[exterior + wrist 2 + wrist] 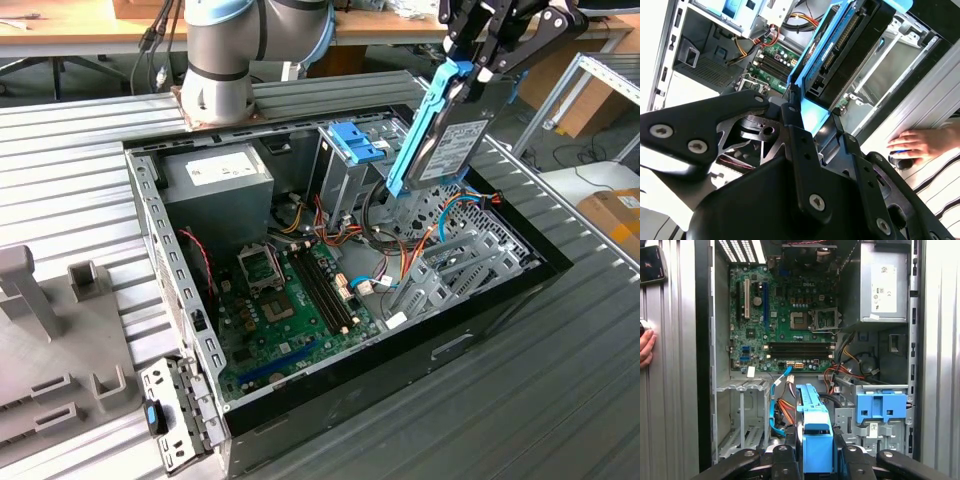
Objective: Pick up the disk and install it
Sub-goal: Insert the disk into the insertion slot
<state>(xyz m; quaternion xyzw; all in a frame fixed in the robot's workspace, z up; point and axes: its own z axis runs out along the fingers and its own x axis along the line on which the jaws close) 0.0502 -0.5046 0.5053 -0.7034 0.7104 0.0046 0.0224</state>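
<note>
Gripping end effector point(817, 460): its black fingers are clamped on the upper end of the disk, one finger on each side, as both wrist views show.
Disk point(455, 140): lifted clear of the tabletop and held steeply on end above the open computer case. In the exterior view its white-labelled face is turned toward the camera. A blue carrier rail runs down its edge on the exterior view's left.
Disk's lower end: hangs over the part of the case that holds the drive cage and the metal bay. I cannot tell whether it touches either of them.
Drive cage point(345, 175): stands upright inside the case with a blue latch point(881, 407) on top.
Metal bay point(742, 410): a grey sheet-metal frame beside the cage, inside the case.
Cables point(785, 412): orange, red and blue strands lie loose between the cage, the bay and the board.
Motherboard point(290, 300): green, flat on the case floor. It carries long black memory slots and a square processor socket.
Power-supply box point(215, 180): grey with a white label, seated in the case corner just beside the arm's base.
Computer case point(400, 370): black-walled, lying on its side with the lid off.
Tabletop point(560, 380): ribbed grey metal that carries the case.
Hand point(920, 142): a person's hand rests on the tabletop beside the case wall.
Arm base point(215, 60): grey, mounted behind the case.
</note>
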